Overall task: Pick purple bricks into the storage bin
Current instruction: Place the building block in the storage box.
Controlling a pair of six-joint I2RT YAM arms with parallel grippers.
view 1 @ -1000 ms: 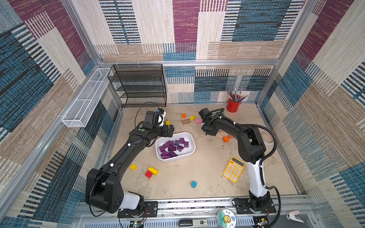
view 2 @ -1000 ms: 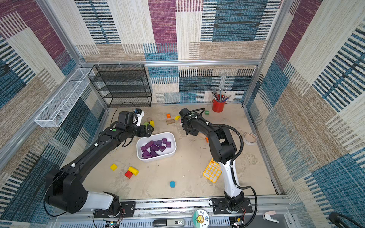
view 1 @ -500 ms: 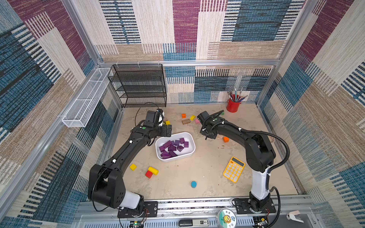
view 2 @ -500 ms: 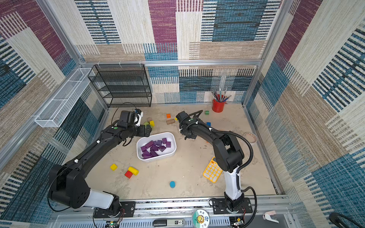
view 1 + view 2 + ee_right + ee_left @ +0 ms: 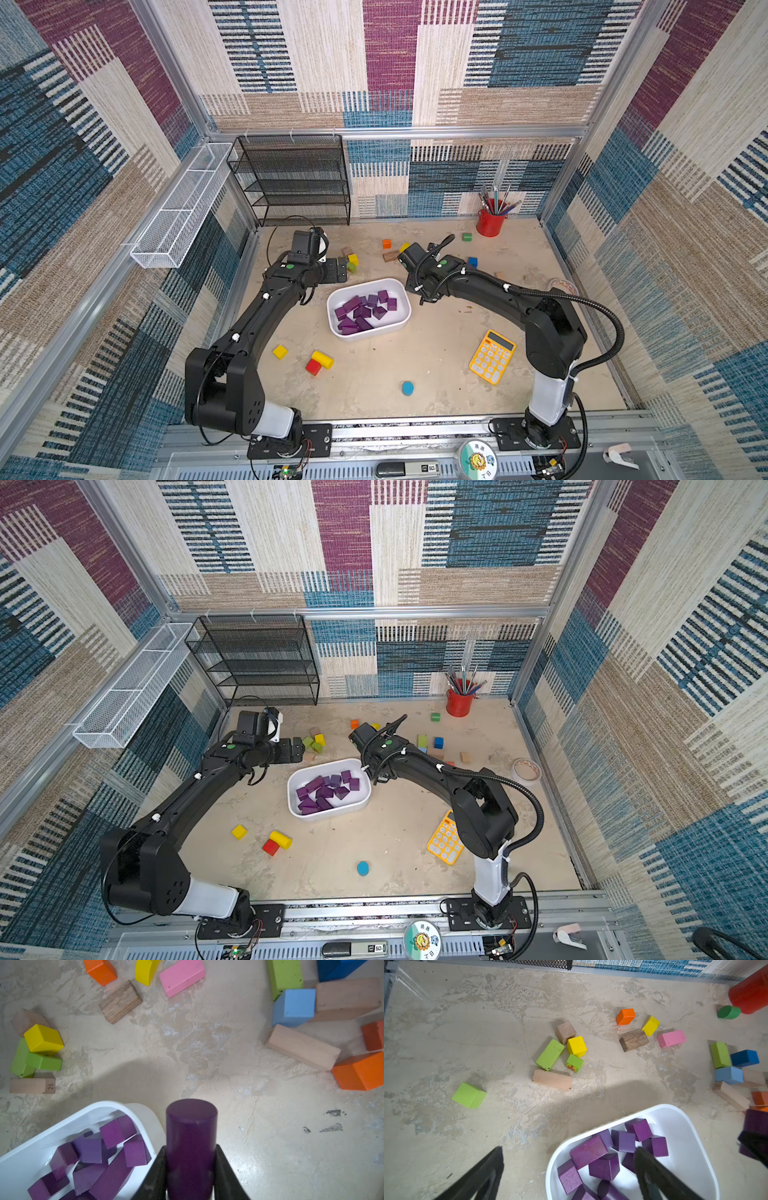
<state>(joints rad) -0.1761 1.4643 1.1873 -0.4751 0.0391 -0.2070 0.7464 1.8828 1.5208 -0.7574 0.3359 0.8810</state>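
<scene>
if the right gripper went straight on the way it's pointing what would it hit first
Most likely bare table, and the purple cylinder clamped in the right gripper would land first. The storage bin sits just beside that line; depth is unclear.

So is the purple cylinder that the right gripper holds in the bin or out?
Out. The right gripper is shut on the purple cylinder beside the storage bin rim, over bare table.
</scene>
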